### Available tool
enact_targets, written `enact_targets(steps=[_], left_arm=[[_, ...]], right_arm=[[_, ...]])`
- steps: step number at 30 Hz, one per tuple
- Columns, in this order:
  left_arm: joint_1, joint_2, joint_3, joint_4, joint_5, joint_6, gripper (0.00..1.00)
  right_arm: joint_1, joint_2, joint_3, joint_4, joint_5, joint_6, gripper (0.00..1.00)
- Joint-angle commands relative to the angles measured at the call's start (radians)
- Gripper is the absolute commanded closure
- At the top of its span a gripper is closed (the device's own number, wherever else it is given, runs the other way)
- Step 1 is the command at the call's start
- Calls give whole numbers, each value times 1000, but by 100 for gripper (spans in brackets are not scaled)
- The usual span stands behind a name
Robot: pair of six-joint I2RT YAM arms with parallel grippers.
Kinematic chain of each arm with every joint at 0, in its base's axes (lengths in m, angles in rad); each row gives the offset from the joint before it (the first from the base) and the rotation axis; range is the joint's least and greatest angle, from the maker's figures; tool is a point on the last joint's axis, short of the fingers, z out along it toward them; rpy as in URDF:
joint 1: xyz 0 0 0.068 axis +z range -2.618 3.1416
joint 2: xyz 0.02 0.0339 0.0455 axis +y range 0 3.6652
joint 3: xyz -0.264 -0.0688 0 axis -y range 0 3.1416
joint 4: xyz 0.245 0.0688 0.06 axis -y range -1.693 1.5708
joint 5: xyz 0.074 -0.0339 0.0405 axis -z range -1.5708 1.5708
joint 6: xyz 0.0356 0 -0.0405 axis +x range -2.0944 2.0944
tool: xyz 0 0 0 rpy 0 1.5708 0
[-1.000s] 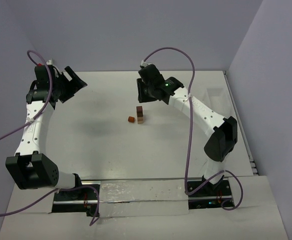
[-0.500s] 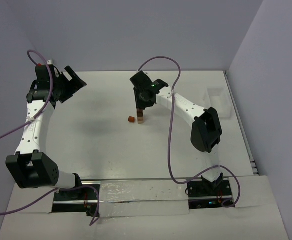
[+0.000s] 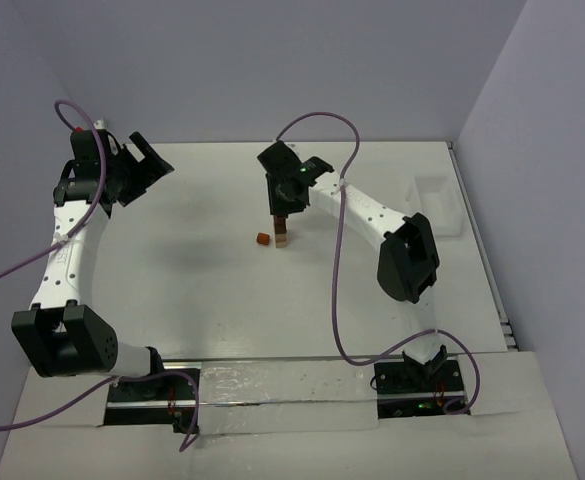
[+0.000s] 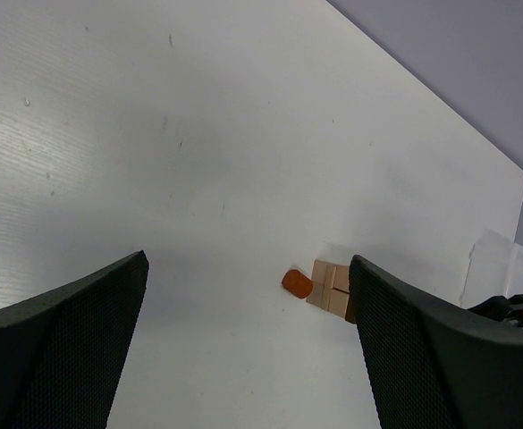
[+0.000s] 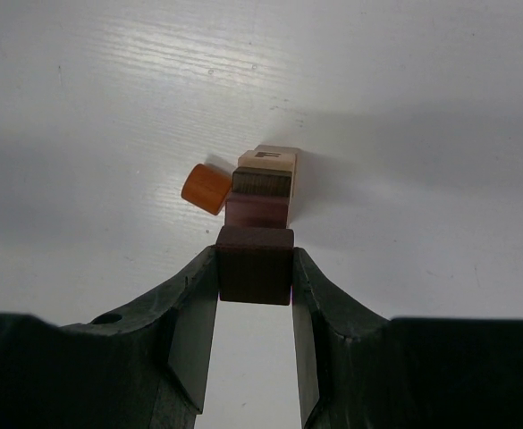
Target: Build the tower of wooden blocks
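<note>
Right fingers (image 5: 189, 308) grip a dark reddish-brown wooden cube (image 5: 255, 265) over the tan-and-brown block tower (image 5: 262, 186) on the tabletop (image 3: 222, 300); left fingers (image 4: 73, 340) open, far left. I judge placement in hand: lower squarely, then release

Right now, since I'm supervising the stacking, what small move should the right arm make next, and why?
Probably lower the right pincer straight down: its dark brown block seems lined up above the tower, and whether they touch yet is unclear.

tower (image 3: 283, 238) top hidden under right tool (image 3: 282, 213), left tool (image 4: 248, 264) in full view at upper left
</note>
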Motion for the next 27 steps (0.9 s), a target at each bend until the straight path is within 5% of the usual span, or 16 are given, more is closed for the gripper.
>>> enact_targets(steps=[1, 27], left_arm=[[-3, -12, 28, 37, 5, 3, 1], [-3, -1, 34, 35, 13, 3, 1]], right_arm=[[7, 24, 64, -3, 16, 19, 94], [14, 71, 99, -11, 11, 23, 78]])
